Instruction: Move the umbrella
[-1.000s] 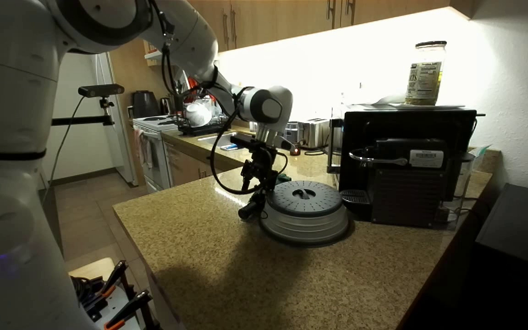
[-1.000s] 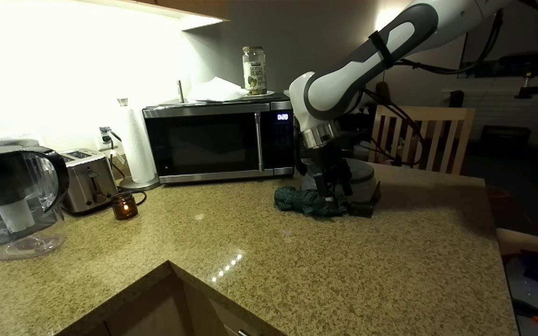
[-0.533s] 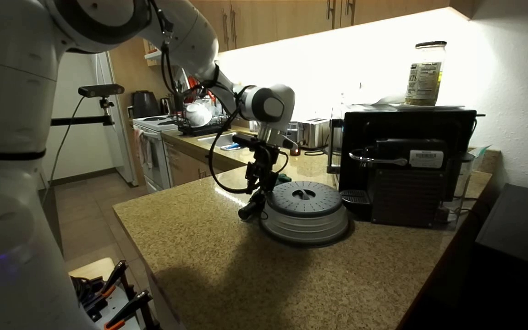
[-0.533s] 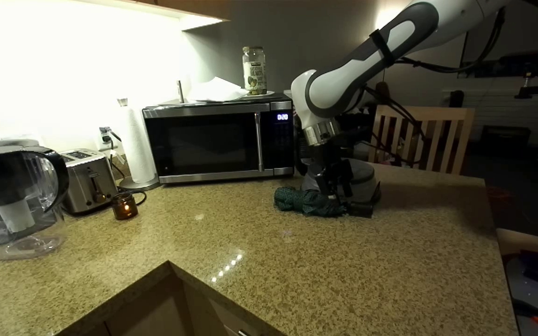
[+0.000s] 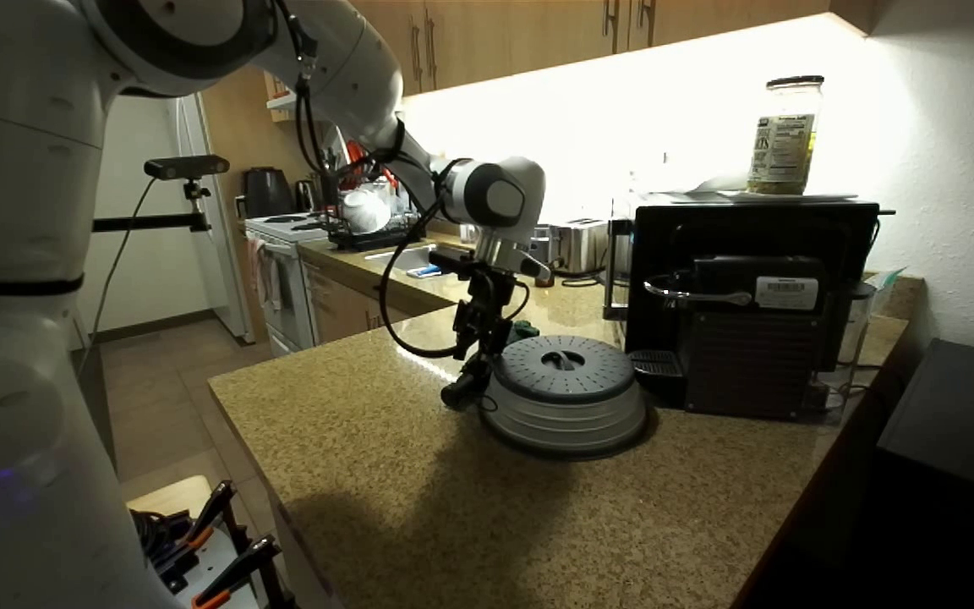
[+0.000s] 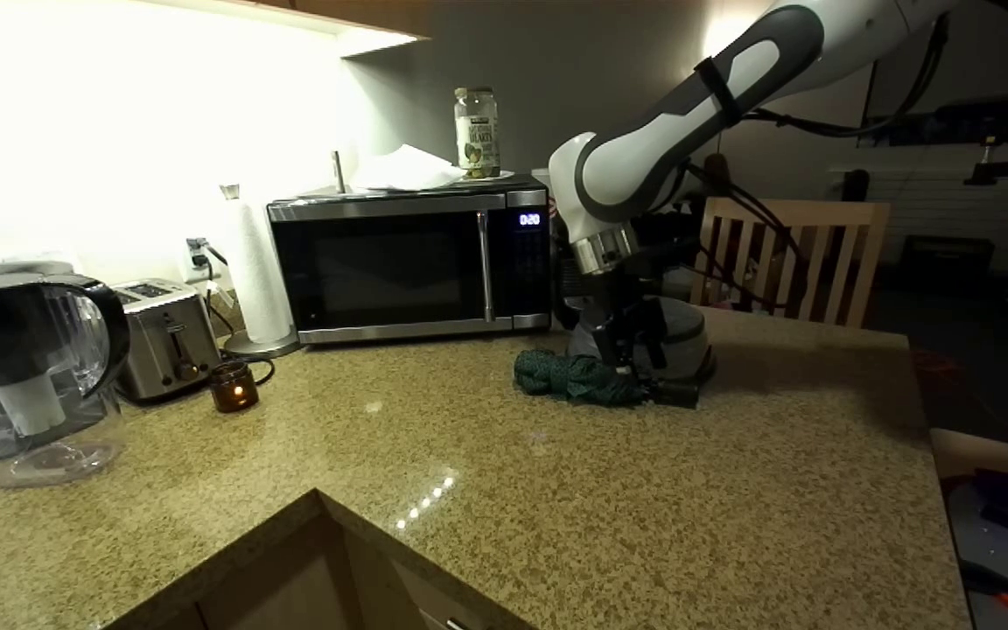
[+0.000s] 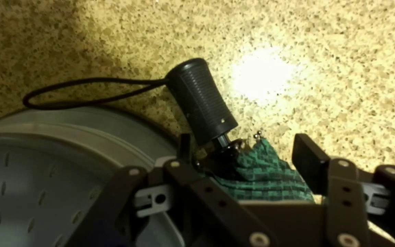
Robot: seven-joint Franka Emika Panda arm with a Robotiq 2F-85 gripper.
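The umbrella lies folded on the counter, its dark green checked cloth (image 7: pixel 269 175) bunched and its black handle (image 7: pixel 202 103) with a cord loop pointing away in the wrist view. In an exterior view the umbrella (image 6: pixel 561 376) stretches out to one side of the gripper (image 6: pixel 638 359); in an exterior view only a green bit of the umbrella (image 5: pixel 523 330) and its handle show behind and beside the arm. My gripper (image 7: pixel 243 147) straddles the cloth close to the handle. Its jaws stand wide apart, with counter showing between the cloth and the right finger (image 7: pixel 309 164).
A round grey domed cover (image 5: pixel 567 414) with a slotted top sits right against the gripper's side. Beyond it stand a coffee machine (image 5: pixel 749 355) and a microwave (image 6: pixel 399 271). A toaster (image 6: pixel 167 341), candle jar (image 6: pixel 233 388) and water pitcher (image 6: pixel 23 376) are farther along the counter.
My gripper has shifted slightly towards the grey cover, and the cover has been nudged a little the same way. The umbrella's place looks unchanged.
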